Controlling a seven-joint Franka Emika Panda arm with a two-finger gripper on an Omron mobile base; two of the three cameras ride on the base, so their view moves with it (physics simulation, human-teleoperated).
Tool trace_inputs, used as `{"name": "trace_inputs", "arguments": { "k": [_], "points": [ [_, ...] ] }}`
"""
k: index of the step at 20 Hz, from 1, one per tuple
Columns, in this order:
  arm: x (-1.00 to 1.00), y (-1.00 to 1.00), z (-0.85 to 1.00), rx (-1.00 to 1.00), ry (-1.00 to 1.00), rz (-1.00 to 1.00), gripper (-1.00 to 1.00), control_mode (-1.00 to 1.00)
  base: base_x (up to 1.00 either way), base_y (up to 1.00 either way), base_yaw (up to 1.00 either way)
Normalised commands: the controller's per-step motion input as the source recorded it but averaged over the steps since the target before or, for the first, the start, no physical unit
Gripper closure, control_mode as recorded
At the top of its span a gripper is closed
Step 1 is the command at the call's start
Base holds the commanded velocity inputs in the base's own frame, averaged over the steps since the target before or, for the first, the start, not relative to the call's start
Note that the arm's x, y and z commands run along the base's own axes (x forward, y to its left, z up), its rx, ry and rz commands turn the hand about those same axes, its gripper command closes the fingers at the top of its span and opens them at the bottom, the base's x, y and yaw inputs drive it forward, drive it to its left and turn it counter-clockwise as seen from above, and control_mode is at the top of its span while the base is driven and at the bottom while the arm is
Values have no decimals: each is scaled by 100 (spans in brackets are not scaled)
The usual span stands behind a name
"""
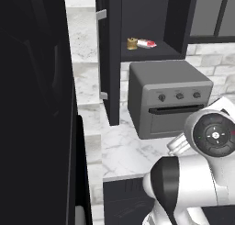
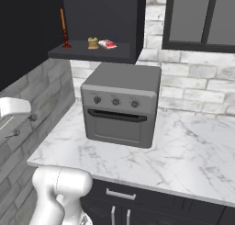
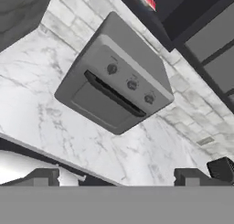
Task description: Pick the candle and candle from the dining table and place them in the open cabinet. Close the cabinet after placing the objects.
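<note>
**Inspector:** State of the end effector?

**Assistant:** In the hand view the gripper (image 3: 114, 176) has its two dark finger tips (image 3: 43, 176) standing far apart at the bottom edge, jaws spread wide, nothing between them. It is released and holds nothing. It looks down at an angle on a grey toaster oven (image 3: 114, 86).

**Inspector:** Working outward, what surrounds it?

**Assistant:** The toaster oven stands on a white grey-veined marble counter (image 2: 193, 150), its back near a pale brick wall (image 2: 197, 88). It has three round knobs (image 2: 115, 101) above a dark bar handle on the door. The marks around the knobs are too small to read; no brand is legible.

**Inspector:** And the task's things?

**Assistant:** The dark cabinet (image 2: 133, 31) hangs directly above the oven, its door (image 1: 108, 59) swung open. On its shelf, in the right base view, a tall slim orange candle (image 2: 64, 29) stands upright at the left. Well apart to its right sit a small squat tan item (image 2: 93, 43) and, just beside that, a red and white object (image 2: 108, 44) lying flat. I cannot tell what those two are; any writing on them is unreadable.

**Inspector:** Anything else?

**Assistant:** Grey-paned cabinets (image 2: 202, 17) hang to the right of the open one.
</note>
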Motion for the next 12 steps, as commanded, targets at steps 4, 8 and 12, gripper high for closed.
{"name": "trace_inputs", "arguments": {
  "k": [4, 8, 12],
  "points": [
    [-4, 0, 0, -22, 2, 25, -100, -100, 0, 0, 0],
    [-8, 0, 0, -18, 5, 27, -100, -100, 0, 0, 0],
    [-12, 2, 0, -16, 3, 28, -100, -100, 0, 0, 0]
  ]
}}
